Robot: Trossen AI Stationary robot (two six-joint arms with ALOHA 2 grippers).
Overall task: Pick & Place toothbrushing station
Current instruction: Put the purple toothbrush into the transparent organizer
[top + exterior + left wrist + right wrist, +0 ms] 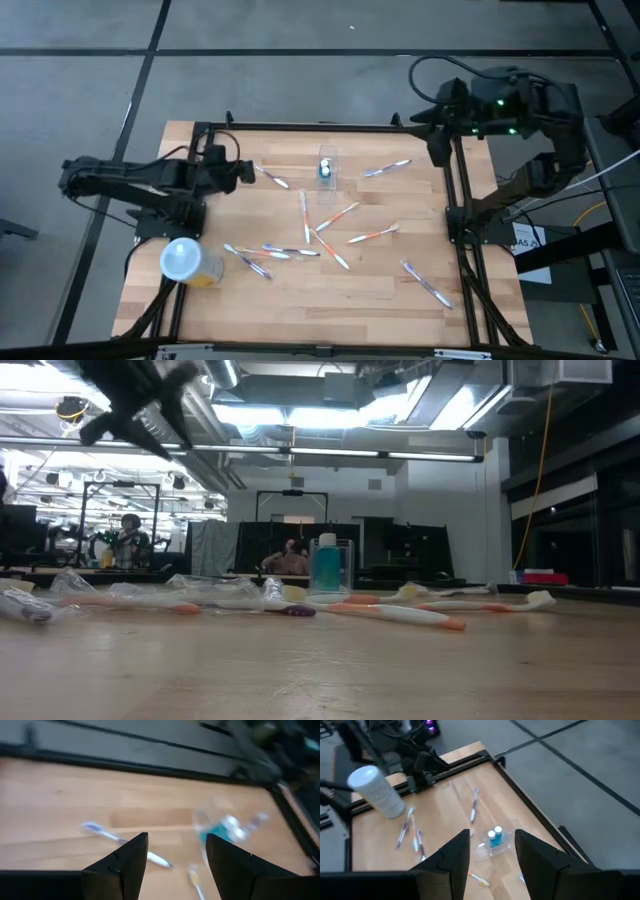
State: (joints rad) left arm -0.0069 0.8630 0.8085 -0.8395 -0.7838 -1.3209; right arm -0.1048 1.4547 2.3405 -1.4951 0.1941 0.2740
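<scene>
The left pincer [244,172] is hovering half open over the worktop's [380,290] left side, holding nothing. A tub [190,263] is standing near the worktop's left front corner. The holder [327,166] is sitting toward the back middle, with toothbrushes [345,236] lying scattered in front of it. The right pincer [437,150] is hanging open and empty at the back right corner.

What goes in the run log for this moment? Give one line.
left gripper: open, empty, over table's far-left part | right gripper: open, empty, raised at far-right corner | clear holder: upright, untouched | toothbrushes: scattered
</scene>
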